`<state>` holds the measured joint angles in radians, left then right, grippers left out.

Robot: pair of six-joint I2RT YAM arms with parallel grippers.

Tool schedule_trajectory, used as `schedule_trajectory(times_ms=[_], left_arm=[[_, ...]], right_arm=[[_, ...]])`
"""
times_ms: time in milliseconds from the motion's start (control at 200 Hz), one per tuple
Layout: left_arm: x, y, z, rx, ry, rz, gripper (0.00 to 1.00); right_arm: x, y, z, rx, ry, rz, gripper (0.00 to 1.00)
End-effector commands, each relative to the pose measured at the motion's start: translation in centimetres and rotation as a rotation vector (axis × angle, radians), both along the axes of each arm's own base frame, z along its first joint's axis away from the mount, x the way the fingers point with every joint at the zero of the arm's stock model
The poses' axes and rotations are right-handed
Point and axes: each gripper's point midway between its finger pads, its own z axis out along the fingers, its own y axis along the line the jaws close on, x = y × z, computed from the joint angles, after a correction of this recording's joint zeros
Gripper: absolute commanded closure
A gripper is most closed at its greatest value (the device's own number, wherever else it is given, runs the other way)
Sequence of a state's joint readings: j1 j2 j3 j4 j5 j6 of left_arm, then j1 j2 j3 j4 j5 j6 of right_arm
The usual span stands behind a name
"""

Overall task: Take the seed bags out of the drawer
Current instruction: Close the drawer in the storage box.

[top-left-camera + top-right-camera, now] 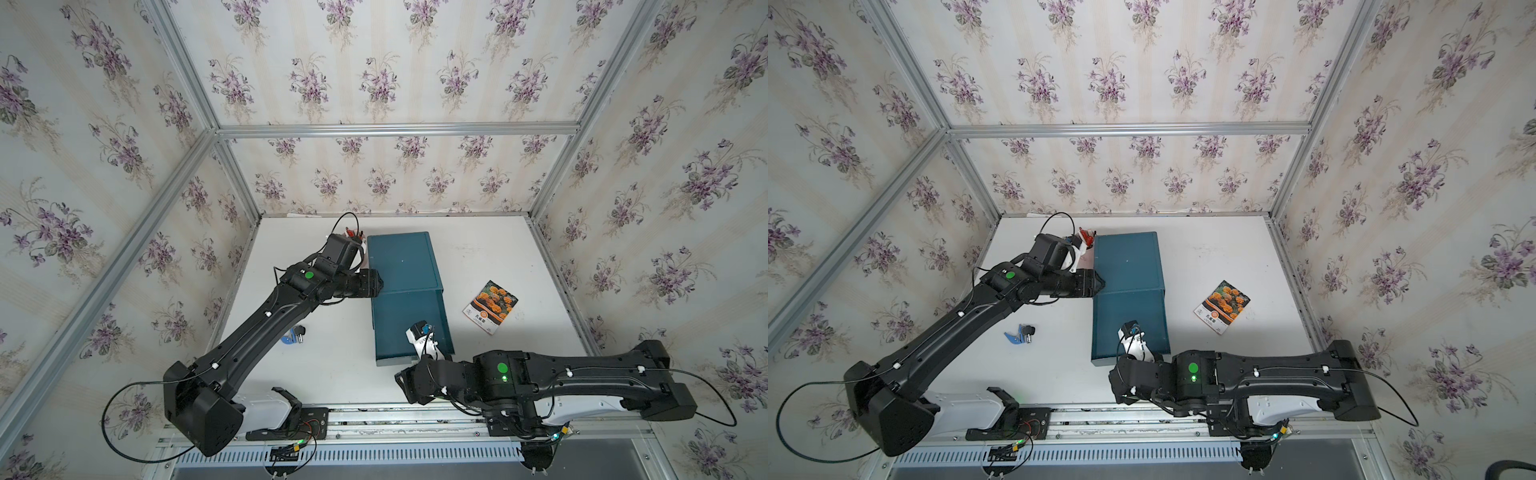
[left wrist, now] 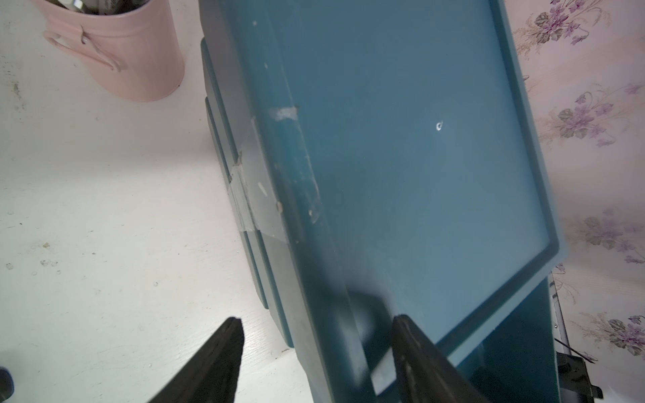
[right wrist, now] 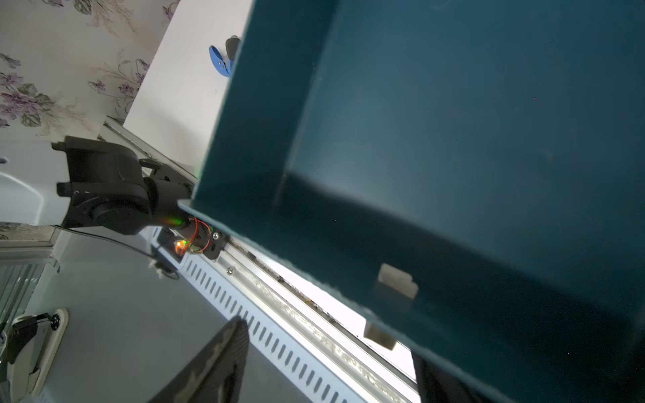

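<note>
My right pincer (image 3: 328,338) was released, its jaws spread wide at the front wall of the drawer (image 3: 453,139). One finger (image 3: 216,366) hung free over the slotted rail (image 3: 279,345) below the tabletop's near edge. The other was half hidden beneath the drawer's front, so I could not tell whether it touched. A small white tab (image 3: 398,282) sat on the inside of that front wall. My left pincer (image 2: 317,319) was released too, jaws astride the upper left edge of the teal cabinet (image 2: 419,157). Its outer finger stood over the white tabletop (image 2: 104,209), apart from the cabinet's side, and its inner finger stood over the cabinet's top. A strip of clear tape (image 2: 251,195) ran down that side of the cabinet. A pink pot (image 2: 122,52) stood on the tabletop near the cabinet's far left corner. In both top views the drawer was pulled out of the cabinet toward my base. The seed bag (image 1: 490,306) with orange blooms lay flat on the tabletop to the right of the drawer, apart from it and from both pincers. A small blue-and-black tool (image 1: 293,336) lay on the tabletop to the left of the drawer, beside my left arm.
</note>
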<state>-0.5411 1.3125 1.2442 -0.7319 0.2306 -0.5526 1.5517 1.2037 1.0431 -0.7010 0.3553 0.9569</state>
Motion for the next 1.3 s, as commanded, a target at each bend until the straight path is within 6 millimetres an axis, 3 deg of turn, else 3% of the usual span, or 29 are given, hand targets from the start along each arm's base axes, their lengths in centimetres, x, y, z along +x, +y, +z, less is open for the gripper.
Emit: schedule_trajectory(times_ms=[0, 270, 620, 894, 1294], left_arm=[[0.0, 0.5, -0.8, 0.045, 0.007, -0.003, 0.30], [-0.1, 0.4, -0.9, 0.042, 0.010, -0.009, 0.32], [0.1, 0.7, 0.1, 0.044, -0.021, -0.005, 0.32], [0.0, 0.7, 0.9, 0.037, -0.039, -0.007, 0.32], [-0.1, 0.6, 1.2, 0.023, -0.052, -0.015, 0.32]], right_arm=[[1.8, 1.0, 1.1, 0.015, -0.077, -0.028, 0.30], [6.8, 1.6, 2.5, 0.025, -0.141, -0.124, 0.54], [11.8, 0.6, 1.5, 0.019, -0.211, -0.294, 0.76], [14.9, 0.6, 1.6, 0.077, -0.237, -0.358, 0.80], [16.9, 1.5, 1.1, 0.081, -0.274, -0.391, 0.83]])
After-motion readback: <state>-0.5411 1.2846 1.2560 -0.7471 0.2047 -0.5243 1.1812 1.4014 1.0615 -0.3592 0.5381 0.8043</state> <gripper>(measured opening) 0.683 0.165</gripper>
